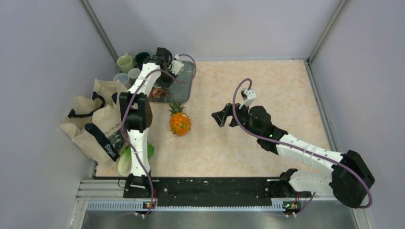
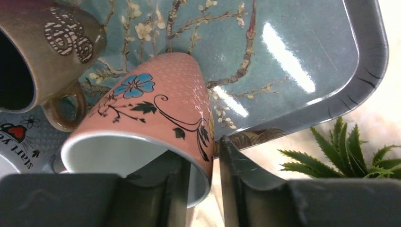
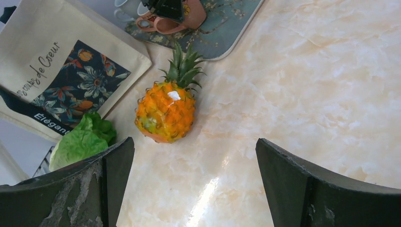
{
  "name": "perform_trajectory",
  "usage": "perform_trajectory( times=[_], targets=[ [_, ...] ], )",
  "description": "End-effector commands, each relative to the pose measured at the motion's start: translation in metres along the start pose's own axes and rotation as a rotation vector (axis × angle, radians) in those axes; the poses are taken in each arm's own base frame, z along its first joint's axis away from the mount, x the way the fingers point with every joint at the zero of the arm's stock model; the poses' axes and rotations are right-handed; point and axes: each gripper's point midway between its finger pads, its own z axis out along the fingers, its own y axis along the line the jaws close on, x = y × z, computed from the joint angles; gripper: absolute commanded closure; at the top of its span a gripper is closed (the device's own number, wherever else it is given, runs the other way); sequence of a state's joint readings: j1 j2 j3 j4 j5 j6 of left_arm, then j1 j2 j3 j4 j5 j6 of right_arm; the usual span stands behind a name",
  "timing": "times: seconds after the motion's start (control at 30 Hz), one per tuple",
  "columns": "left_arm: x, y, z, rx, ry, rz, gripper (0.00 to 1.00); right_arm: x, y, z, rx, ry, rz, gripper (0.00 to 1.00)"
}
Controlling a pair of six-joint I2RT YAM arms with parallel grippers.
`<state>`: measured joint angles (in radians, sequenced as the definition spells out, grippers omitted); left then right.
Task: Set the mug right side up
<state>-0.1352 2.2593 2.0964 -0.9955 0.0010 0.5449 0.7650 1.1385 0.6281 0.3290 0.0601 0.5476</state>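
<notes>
The left arm reached far forward to the tray (image 2: pixel 331 90), its left gripper (image 2: pixel 201 149) narrow, 1 finger inside and 1 outside the rim of the tilted pink mug (image 2: pixel 156 94); whether it pinched was unclear. The right gripper (image 3: pixel 194 142) hovered wide apart above the table near the pineapple (image 3: pixel 165 111).

A pink ceramic mug with a blue flower and black vines (image 2: pixel 156 94) leans tilted over the blue-grey blossom-print tray (image 2: pixel 307 47), its mouth toward the camera. The left pincer (image 2: pixel 201 151) straddles the mug's rim wall, one finger inside and one outside; whether they press it is unclear. A brown glazed mug (image 2: pixel 56 47) sits just beside it.
</notes>
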Motion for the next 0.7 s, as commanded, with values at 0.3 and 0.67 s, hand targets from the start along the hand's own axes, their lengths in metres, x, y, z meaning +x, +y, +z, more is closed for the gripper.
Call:
perform_trajectory(
  times=[0.3,0.67],
  targets=[
    [-0.06,0.038,-0.081,-0.179,-0.294,-0.046,0.33,-0.018,-0.01,-0.003,0.07,-0.022,-0.134,0.01],
    [-0.042,-0.017,-0.194,-0.132,-0.668,-0.205,0.26,-0.042,-0.128,-0.034,0.507,-0.011,-0.245,0.01]
  ],
)
